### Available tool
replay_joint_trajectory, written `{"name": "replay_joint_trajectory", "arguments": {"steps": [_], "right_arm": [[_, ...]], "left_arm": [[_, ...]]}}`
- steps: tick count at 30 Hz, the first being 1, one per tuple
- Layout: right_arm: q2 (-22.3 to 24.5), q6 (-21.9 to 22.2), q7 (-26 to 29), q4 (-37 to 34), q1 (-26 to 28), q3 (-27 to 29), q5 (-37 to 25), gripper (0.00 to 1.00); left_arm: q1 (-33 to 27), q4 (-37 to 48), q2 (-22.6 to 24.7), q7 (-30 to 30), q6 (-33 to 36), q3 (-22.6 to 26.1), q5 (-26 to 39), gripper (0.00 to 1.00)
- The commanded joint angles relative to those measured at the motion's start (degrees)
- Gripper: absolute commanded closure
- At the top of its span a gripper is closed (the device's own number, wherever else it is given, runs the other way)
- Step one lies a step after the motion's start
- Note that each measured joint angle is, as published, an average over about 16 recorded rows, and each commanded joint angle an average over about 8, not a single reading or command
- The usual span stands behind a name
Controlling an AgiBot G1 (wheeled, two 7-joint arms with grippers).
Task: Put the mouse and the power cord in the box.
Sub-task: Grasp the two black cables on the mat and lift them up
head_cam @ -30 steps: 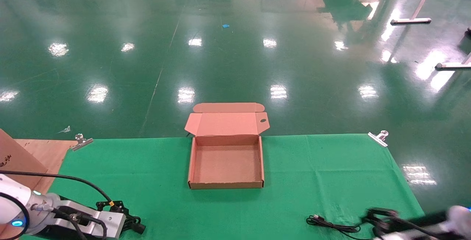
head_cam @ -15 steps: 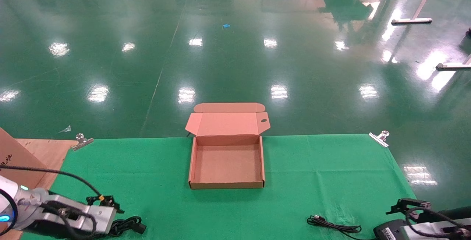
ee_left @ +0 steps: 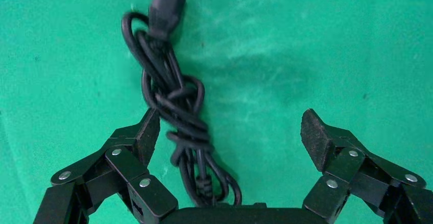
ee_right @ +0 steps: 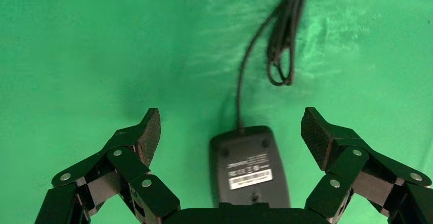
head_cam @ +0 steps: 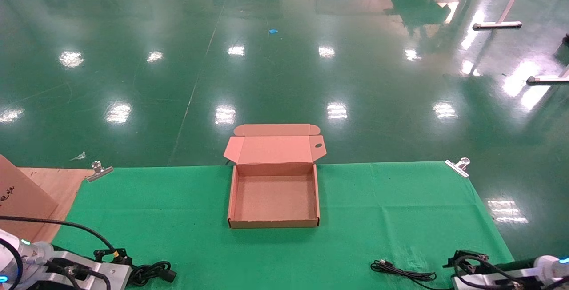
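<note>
while both jaws gape, left gripper (ee_left: 230,132) over power cord (ee_left: 176,106), right gripper (ee_right: 230,132) over mouse (ee_right: 249,165)

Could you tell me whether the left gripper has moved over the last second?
Yes. Against the unmoved box, the left gripper has drawn back toward the robot's left and the table's near edge, now open over the power cord.

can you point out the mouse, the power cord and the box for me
mouse (ee_right: 248,165): right wrist view, on its label-bearing underside, facing up.
power cord (ee_left: 176,106): left wrist view, on the knotted middle of the bundle.
box (head_cam: 274,223): head view, on its near wall.
</note>
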Motion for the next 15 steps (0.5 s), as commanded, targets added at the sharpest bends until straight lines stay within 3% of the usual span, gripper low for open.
{"name": "replay_joint_trajectory", "arguments": {"steps": [1,7,15], "right_arm": [[-1.27,2.43,-0.74,-2.38,0.14,0.05,-0.09,0.00],[-3.70,9.13,-0.71,-5.86,0.22,0.51,0.19,0.00],[-4.29,8.19,-1.12,-8.31,1.57,0.74,0.52,0.00]], "left_arm": [[-0.01,0.87,0.15,0.68,-0.72,0.07,0.17,0.00],[-0.76,3.49,0.51,2.44,-1.47,-0.23,-0.19,0.00],[-1.29,6.57,0.99,4.73,-1.20,-1.13,-1.59,0.00]]}}
